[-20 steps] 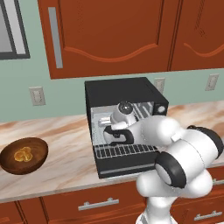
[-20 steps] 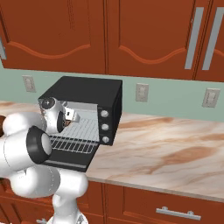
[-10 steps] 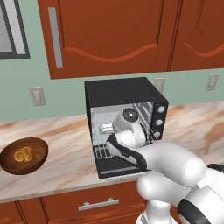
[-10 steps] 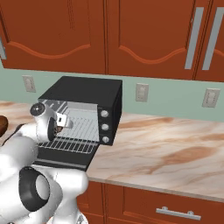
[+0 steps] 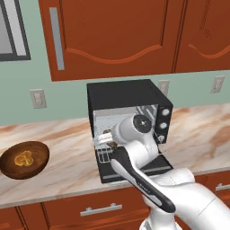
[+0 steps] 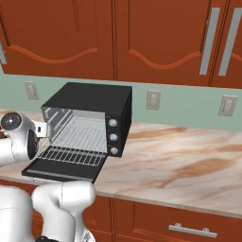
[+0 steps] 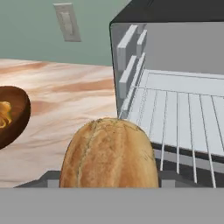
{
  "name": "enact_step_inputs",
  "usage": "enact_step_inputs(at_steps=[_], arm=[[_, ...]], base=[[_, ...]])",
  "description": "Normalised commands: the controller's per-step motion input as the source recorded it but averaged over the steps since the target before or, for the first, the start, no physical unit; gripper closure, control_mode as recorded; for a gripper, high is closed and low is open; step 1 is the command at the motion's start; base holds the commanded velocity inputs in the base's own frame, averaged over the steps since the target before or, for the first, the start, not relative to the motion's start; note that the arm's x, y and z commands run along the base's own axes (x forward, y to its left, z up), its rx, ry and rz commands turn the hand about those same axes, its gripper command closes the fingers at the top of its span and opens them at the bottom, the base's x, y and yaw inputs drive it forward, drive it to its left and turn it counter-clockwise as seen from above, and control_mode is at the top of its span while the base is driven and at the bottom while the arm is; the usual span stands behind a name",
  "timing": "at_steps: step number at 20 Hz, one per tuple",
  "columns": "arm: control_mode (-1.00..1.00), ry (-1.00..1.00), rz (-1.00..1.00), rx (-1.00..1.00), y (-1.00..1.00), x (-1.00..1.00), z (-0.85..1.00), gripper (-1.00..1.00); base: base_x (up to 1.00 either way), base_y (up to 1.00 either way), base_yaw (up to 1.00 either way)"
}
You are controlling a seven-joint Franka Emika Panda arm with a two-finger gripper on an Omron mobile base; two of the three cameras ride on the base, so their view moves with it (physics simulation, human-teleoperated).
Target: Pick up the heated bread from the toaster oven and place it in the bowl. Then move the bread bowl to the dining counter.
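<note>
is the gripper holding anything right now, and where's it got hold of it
Yes: the heated bread sits between the gripper's fingers, gripped across its lower sides, just outside the toaster oven. The contact itself is hidden.

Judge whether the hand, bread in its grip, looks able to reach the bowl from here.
Probably yes: the hand holds the bread outside the toaster oven, with bare counter leading to the bowl.

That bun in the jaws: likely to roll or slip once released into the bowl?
Probably rolls a little: the bread looks rounded and domed. Its matte, cracked crust suggests decent grip, likely light. The bowl already holds a pastry, so it may settle against that.
</note>
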Motion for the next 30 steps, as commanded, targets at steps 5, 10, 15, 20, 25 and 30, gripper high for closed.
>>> enact_step_inputs(at_steps=[5, 10, 15, 20, 25, 30], arm=[[-1.0, 0.0, 0.12, -0.06, 1.0, -0.01, 0.5, 1.0], [-1.0, 0.1, 0.05, -0.07, 1.0, 0.65, 0.0, 1.0], [-1.0, 0.14, 0.06, -0.05, 0.99, 0.41, 0.0, 1.0], [-1.0, 0.03, 0.29, -0.03, 0.96, -0.11, -0.29, 1.0], [-1.0, -0.02, 0.19, -0.06, 0.86, -0.01, -0.27, 1.0], [-1.0, -0.04, 0.07, -0.12, 0.73, 0.35, -0.37, -1.0]], base=[[0.0, 0.0, 0.0], [0.0, 0.0, 0.0], [0.0, 0.0, 0.0], [0.0, 0.0, 0.0], [0.0, 0.0, 0.0], [0.0, 0.0, 0.0]])
